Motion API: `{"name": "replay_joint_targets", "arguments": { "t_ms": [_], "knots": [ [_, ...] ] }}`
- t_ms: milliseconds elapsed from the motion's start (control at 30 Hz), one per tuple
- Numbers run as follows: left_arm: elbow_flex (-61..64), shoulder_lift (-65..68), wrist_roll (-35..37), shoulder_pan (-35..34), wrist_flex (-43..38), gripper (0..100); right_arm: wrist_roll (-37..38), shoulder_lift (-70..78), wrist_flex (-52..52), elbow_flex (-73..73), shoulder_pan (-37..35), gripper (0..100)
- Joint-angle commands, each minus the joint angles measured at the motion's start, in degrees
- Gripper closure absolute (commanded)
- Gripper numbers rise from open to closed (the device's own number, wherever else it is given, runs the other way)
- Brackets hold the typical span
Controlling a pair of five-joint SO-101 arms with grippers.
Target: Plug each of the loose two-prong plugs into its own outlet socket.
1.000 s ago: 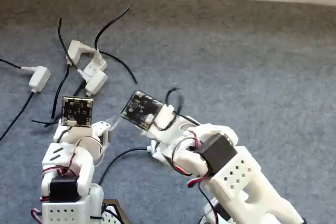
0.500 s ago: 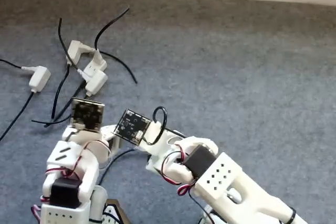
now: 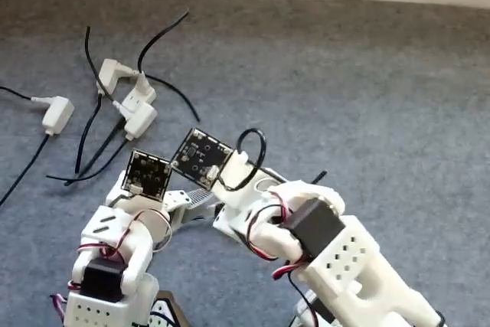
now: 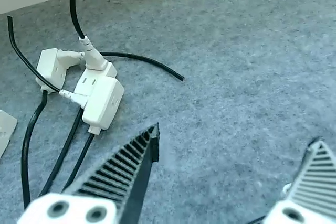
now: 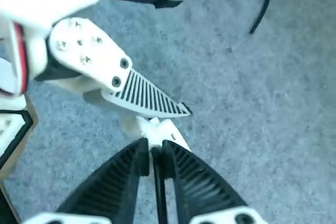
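While the left jaws gape, the right jaws clamp a white plug (image 5: 161, 131) lengthwise, pointing outward.

A plug already in its socket lies left of the socket cluster (image 3: 130, 101).
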Motion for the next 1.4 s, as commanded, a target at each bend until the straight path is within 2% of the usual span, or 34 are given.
{"name": "replay_joint_targets", "arguments": {
  "t_ms": [0, 100, 233, 333, 433, 633, 733, 900, 1133, 1367],
  "knots": [
    [0.48, 0.31, -0.79, 0.57, 0.09, 61, -0.18, -1.1, 0.04, -4.79, 1.89, 99.1],
    [0.13, -0.04, -0.79, -0.04, 0.09, 61, -0.18, -1.1, 0.31, -4.7, 1.98, 99.1],
    [-0.04, -0.13, -0.18, -6.99, -2.9, 61, 0.0, 1.27, 1.36, -4.35, 1.98, 99.1],
    [-0.04, 0.04, 2.99, -12.0, -4.84, 61, 2.37, 4.79, 1.63, -3.12, 1.89, 99.1],
    [-0.13, -0.04, 3.25, -14.55, -5.19, 61, 5.98, 8.31, 1.01, 1.98, 1.45, 99.1],
    [-0.75, -0.13, 3.25, -15.96, -5.19, 61, 13.27, 16.92, -15.78, 23.34, -3.38, 98.8],
    [-0.57, -0.13, 3.25, -15.96, -5.27, 61, 13.45, 19.65, -22.2, 28.88, -4.7, 96.2],
    [-0.48, -0.04, 3.25, -15.87, -5.54, 61, 13.45, 21.67, -22.9, 28.7, -6.2, 86.1],
    [-0.4, -0.04, 3.25, -15.69, -5.54, 61, 13.19, 21.58, -22.37, 26.51, -6.2, 85.8],
    [-0.4, -0.04, 3.25, -15.69, -5.45, 61, 13.36, 21.58, -13.58, 17.8, -6.11, 85.8]
  ]
}}
